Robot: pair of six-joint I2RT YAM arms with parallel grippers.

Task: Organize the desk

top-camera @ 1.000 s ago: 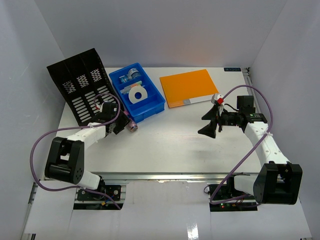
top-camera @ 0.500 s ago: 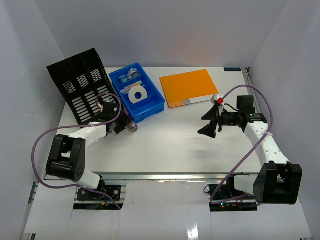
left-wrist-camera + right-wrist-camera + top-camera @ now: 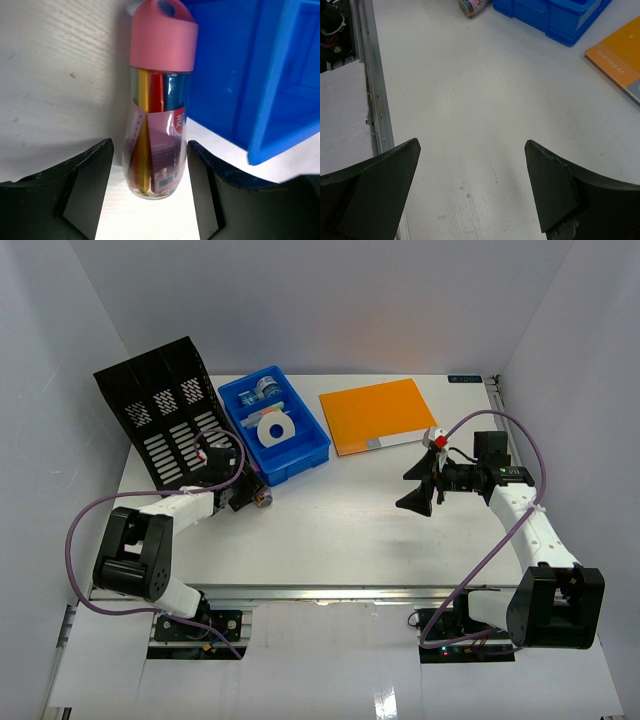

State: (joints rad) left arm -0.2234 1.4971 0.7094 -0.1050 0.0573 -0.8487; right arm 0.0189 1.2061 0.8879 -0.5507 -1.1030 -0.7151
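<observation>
Desk (image 3: 340, 530) spreads white before both arms, carrying a black file rack (image 3: 165, 410) at far left, a blue tray (image 3: 312, 448) beside it and an orange folder (image 3: 378, 415) farther right. A pink-capped bottle (image 3: 157, 125) lies just beside the tray's wall. The left gripper (image 3: 150, 145) straddles the bottle, jaws parted, not clamped. The right gripper (image 3: 472, 142) hangs wide open over bare desk, holding nothing.
</observation>
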